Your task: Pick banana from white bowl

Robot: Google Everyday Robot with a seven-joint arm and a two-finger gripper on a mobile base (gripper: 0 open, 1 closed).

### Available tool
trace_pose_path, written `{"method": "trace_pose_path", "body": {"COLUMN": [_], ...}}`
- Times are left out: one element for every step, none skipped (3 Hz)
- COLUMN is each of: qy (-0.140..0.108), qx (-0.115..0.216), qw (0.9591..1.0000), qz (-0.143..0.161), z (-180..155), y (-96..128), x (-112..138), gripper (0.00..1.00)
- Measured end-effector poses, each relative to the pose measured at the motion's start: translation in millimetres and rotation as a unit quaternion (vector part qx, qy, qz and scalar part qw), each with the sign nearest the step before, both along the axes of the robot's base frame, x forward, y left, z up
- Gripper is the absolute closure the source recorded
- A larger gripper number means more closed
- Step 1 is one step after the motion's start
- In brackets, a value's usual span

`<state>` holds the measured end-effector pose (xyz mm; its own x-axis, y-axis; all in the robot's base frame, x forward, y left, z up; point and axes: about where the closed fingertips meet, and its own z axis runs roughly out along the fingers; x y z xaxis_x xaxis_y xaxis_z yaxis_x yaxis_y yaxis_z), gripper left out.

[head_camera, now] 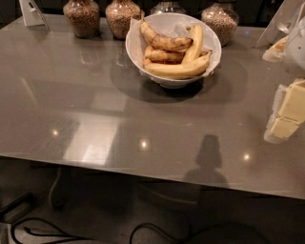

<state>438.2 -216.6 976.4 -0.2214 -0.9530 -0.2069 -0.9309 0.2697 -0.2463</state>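
Note:
The white bowl (135, 44) stands at the back middle of the grey table (95, 109). It holds several bananas. The banana (178, 70), long, gently curved and pale yellow, lies across the front of the bowl with its dark tip to the right. A brown-blotched banana (164, 42) lies above it, and a shorter, straighter yellow banana (195, 43) leans at the right. My gripper (286, 114) is at the right edge of the view, above the table, well to the right of the bowl and in front of it. It holds nothing that I can see.
Several glass jars of grain stand behind the bowl: two at the left (82, 16) (122, 16), one behind (167, 6), one at the right (220, 21). White card stands sit at the back left (32, 12) and back right (281, 24). Cables (43, 233) lie on the floor below the table's front edge.

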Motion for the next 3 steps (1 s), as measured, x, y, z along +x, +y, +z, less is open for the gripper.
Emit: {"method": "trace_pose_path", "body": {"qy": [0.0, -0.035, -0.094], "qx": [0.0, 0.024, 0.08], "qw": [1.0, 0.999, 0.9917], "qz": [0.0, 0.011, 0.037], "z": [0.0, 3.3, 10.1], "y": [0.0, 7.1, 27.9], "x": [0.0, 11.3, 43.3], "gripper": [0.0, 0.0, 0.0]}}
